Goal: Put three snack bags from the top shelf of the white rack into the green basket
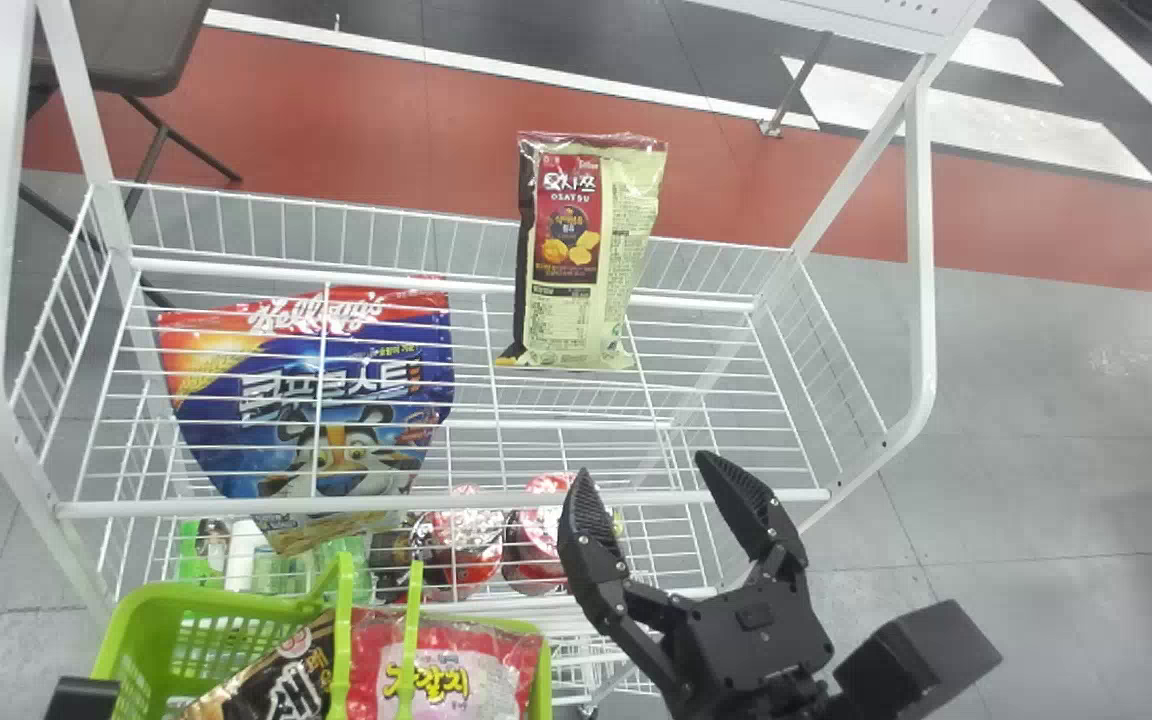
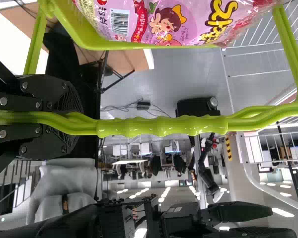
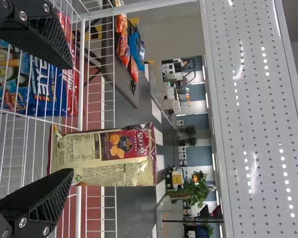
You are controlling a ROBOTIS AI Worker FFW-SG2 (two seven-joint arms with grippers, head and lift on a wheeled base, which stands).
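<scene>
Snack bag [image 1: 581,240]: judged light, crushable

It stands toward the rear of the top shelf [image 1: 656,498] of the rack [image 1: 920,250]. My right fingers [image 1: 591,515] are spread, short of it; my left fingers [image 2: 67,101] grip the basket handle [image 2: 161,127]. Probably slippery; I advise a gentle mid-height pinch

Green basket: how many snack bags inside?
2 visible: a black bag and, to its right, a pink-and-red bag; more may be hidden beneath.
</scene>
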